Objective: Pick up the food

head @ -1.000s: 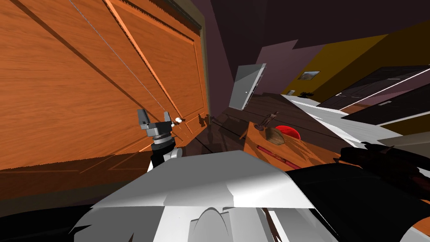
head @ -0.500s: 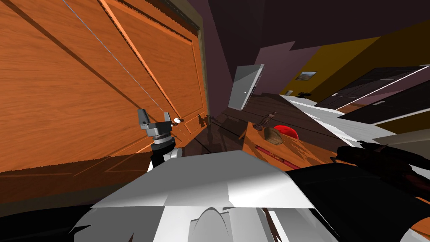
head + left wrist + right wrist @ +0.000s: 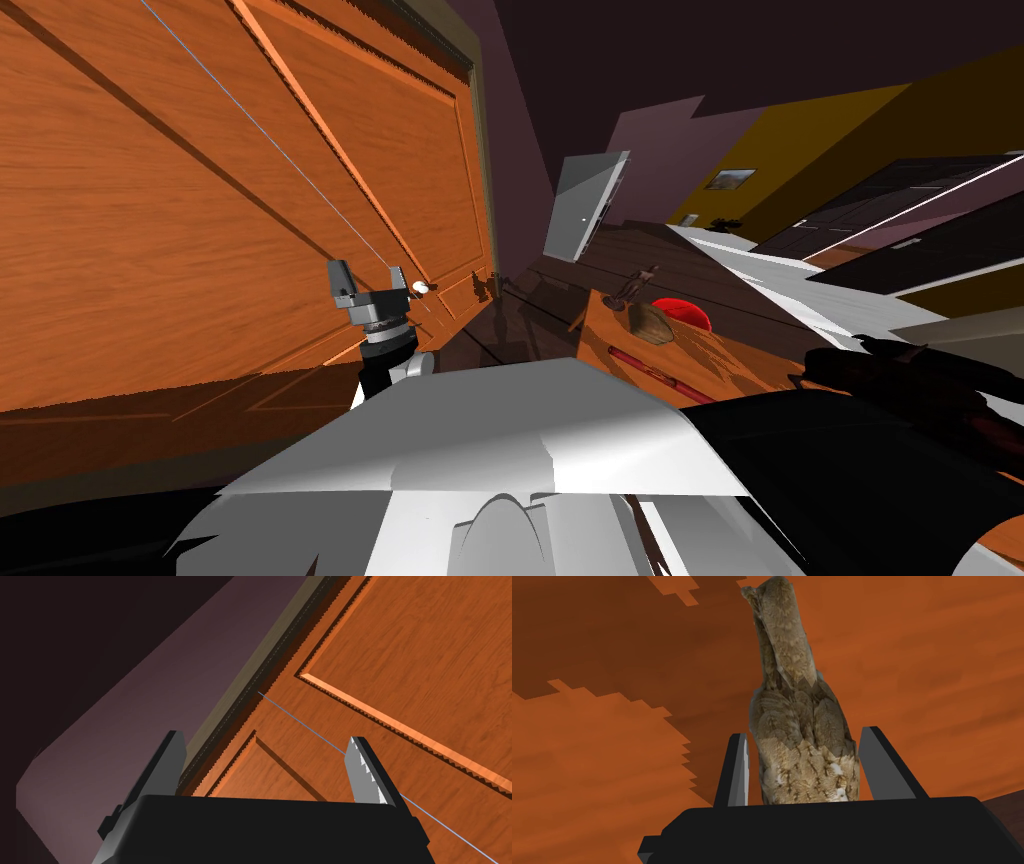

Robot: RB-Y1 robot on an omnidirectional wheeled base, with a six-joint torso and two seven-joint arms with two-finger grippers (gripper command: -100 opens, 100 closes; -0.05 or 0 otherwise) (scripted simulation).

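The food [image 3: 792, 726] is a long, mottled tan and brown piece. It lies lengthwise between the fingers of my right gripper [image 3: 805, 732], which stand open around it, so the gripper is not yet shut on it. Its narrow end sticks out well past the fingertips, over an orange wooden surface [image 3: 937, 676] that carries the gripper's shadow. My left gripper [image 3: 367, 268] stands raised beside a large orange panelled door [image 3: 200, 200]. In the left wrist view that gripper [image 3: 265, 736] is open with nothing between its fingers.
An orange wooden table [image 3: 720, 355] to my right holds a red round thing [image 3: 682, 314], a brown lump [image 3: 650, 322], a small dark figurine [image 3: 640, 283] and a red stick [image 3: 650, 372]. A grey door [image 3: 585, 205] stands open further back. A dark shape [image 3: 900, 385] lies at the right.
The whole head view has slid slightly to the left, so my head or base has shifted a little. The left arm keeps its pose.
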